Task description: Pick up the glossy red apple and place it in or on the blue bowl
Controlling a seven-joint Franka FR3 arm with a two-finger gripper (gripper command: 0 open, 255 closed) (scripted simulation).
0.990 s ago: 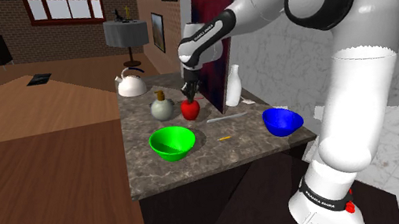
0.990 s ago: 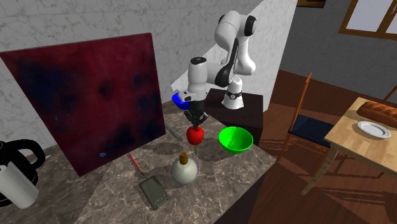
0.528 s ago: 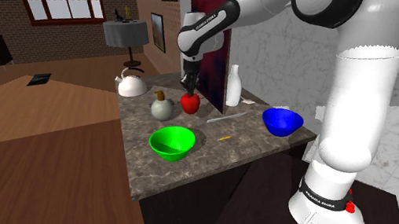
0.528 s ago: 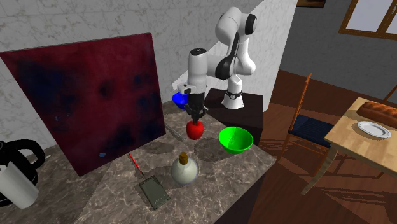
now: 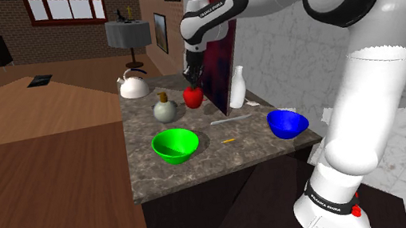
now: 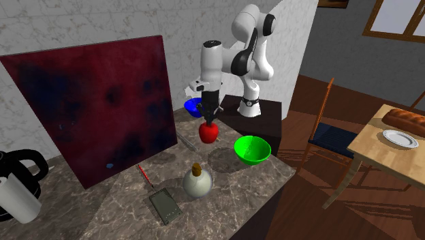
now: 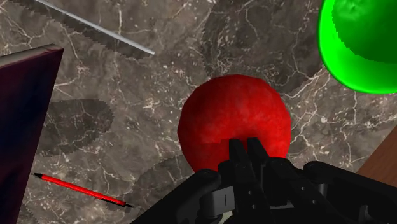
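Well, the white arm (image 5: 365,72) is showing "FRANKA EMIKA" lettering on its base and is reaching high over the marble counter (image 5: 224,161), wrist pointing straight down. Two bowls are sitting there: one green bowl (image 5: 175,145), one blue bowl (image 5: 286,122). One red apple (image 5: 192,97) is hanging off the counter, pinched by the black gripper (image 5: 190,79), well apart from the blue bowl.

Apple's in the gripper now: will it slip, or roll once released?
Likely rigid. The gripper pinches the round apple only at its top, so it may swing or slip. Released in the blue bowl, it probably rolls slightly.
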